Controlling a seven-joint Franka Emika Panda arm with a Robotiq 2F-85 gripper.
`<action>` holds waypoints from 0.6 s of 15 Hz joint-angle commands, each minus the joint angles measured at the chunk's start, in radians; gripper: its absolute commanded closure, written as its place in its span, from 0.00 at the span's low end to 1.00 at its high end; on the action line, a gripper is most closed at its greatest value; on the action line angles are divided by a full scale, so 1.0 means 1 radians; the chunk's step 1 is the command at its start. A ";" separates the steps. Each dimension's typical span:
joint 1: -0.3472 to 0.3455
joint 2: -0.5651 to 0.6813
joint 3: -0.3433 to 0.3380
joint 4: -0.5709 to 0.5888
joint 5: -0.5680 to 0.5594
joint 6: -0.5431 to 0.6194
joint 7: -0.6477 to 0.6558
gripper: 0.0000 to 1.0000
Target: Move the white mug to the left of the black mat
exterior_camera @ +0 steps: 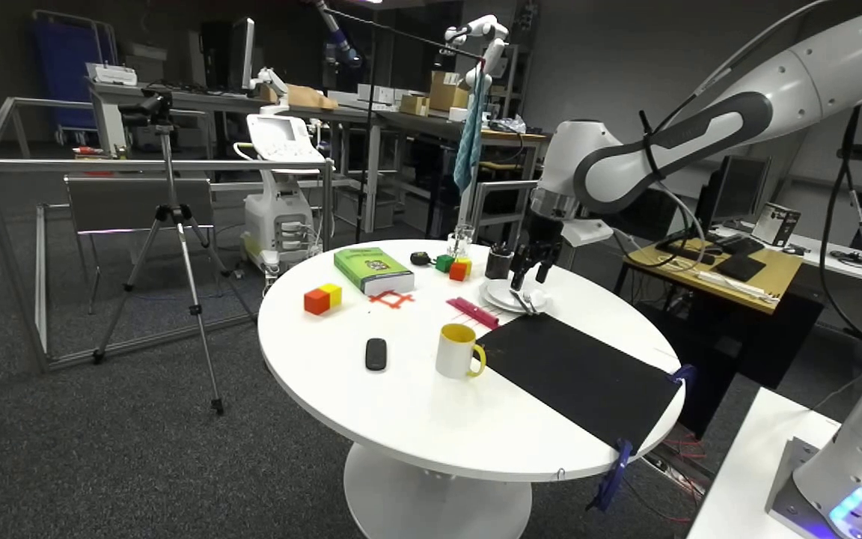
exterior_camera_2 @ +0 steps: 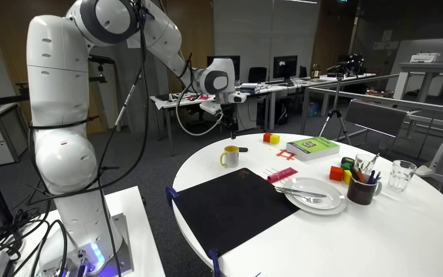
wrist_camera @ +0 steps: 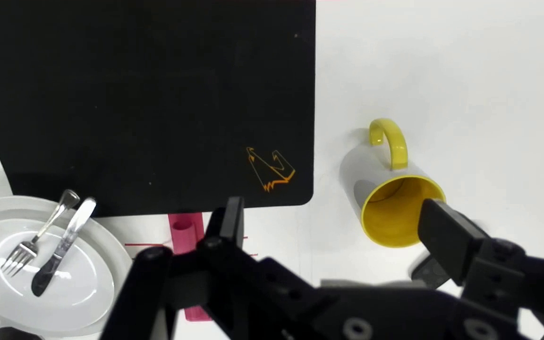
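Observation:
The white mug [exterior_camera: 452,356] stands upright on the round white table, with its yellow inside and yellow handle showing. It also shows in an exterior view [exterior_camera_2: 230,158] and in the wrist view [wrist_camera: 385,208]. The black mat [exterior_camera: 577,367] lies flat beside it, also in an exterior view [exterior_camera_2: 237,207] and the wrist view [wrist_camera: 149,104]. A narrow strip of table separates mug and mat. My gripper [wrist_camera: 332,208] is open and empty, raised above the table. Its right finger overlaps the mug's rim in the wrist view. It shows small in both exterior views [exterior_camera: 530,277] [exterior_camera_2: 232,132].
Stacked white plates [exterior_camera_2: 338,207] with a fork and knife adjoin the mat. A pink piece [exterior_camera: 474,312] and a small black object [exterior_camera: 376,354] lie near the mug. A green book [exterior_camera: 375,271], colored cubes [exterior_camera: 322,299], a dark pen mug [exterior_camera_2: 361,192] and glasses [exterior_camera_2: 401,176] stand around.

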 commanded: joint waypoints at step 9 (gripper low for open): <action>-0.123 -0.363 -0.001 -0.444 0.204 0.219 -0.207 0.00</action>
